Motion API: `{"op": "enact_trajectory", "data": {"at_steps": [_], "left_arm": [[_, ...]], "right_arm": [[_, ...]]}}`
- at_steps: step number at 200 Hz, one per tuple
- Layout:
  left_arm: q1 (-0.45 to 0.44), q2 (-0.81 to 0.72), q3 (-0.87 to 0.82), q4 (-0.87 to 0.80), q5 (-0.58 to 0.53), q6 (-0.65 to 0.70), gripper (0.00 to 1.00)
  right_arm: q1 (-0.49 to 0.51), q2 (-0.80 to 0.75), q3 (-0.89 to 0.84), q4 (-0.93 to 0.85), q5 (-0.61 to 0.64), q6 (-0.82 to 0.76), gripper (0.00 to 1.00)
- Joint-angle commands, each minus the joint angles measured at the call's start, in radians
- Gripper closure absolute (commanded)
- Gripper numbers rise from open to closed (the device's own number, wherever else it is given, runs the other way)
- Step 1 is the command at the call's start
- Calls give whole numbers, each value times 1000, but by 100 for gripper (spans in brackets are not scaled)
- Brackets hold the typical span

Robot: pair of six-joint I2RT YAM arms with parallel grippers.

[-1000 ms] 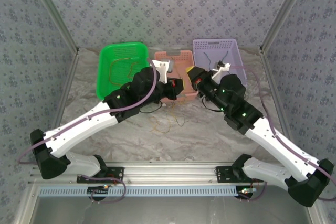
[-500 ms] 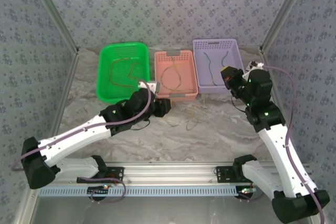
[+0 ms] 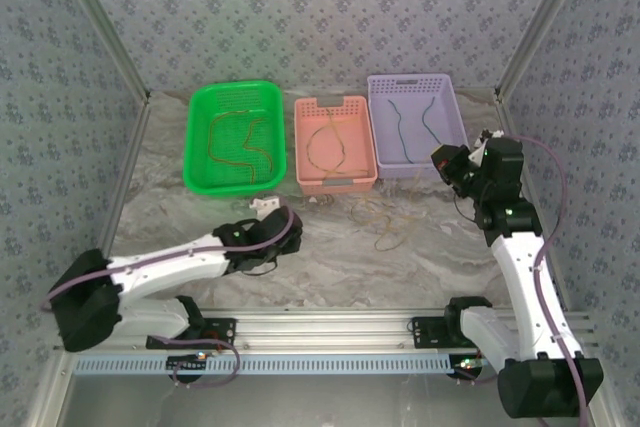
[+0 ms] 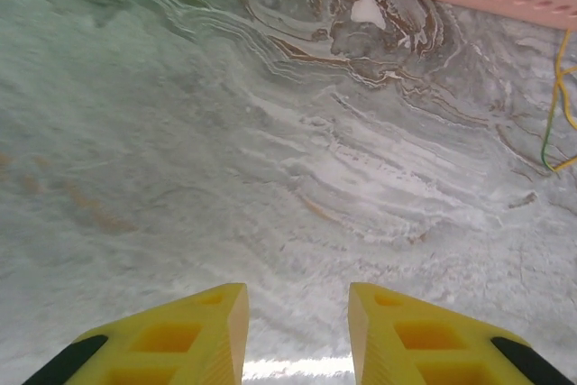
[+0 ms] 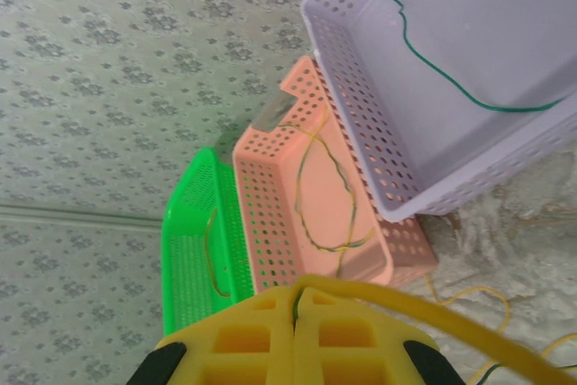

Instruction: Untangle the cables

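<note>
Cable in right gripper (pinched tight).

White arm shells, black joints — purple cables; yellow tool fingers (black-edged).

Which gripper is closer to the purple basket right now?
Right. The right gripper, shut on a yellow cable, is by the purple basket's near right corner. The left gripper is open, low over the table in front of the green basket, well away.
</note>
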Motion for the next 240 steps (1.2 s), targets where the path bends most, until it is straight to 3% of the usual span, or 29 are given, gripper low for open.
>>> {"op": "enact_trajectory", "data": {"at_steps": [1,19,66,93,121,147,162,177,216,240], "left_arm": [[-23,124,103,158,-9,-42,68],[-34,240,189,202,1,-27,67],[-30,534,426,291,89,99,49],[5,647,507,278,159,127,49],[23,712,535,301,212,139,56],[21,740,549,279,180,133,71],[20,730,523,303,160,128,79],[14,692,474,356,126,120,100],[-30,390,226,499,-31,84,100],[-29,137,121,443,-102,77,100]], "right_arm": [[-22,2,-17,-45,-23,-101,100],[-25,28,-36,-61,-10,-161,100],[-25,39,-174,-22,-5,-195,100],[-27,11,-195,-26,-3,-199,100],[-28,-2,-199,-27,-11,-197,100],[-28,-14,-199,-31,-15,-194,100],[-30,-22,-194,-39,-15,-194,100],[-30,-37,-187,-51,-10,-198,100],[-37,-84,-167,-89,1,-224,100],[-49,-113,-162,-100,12,-224,100]]}}
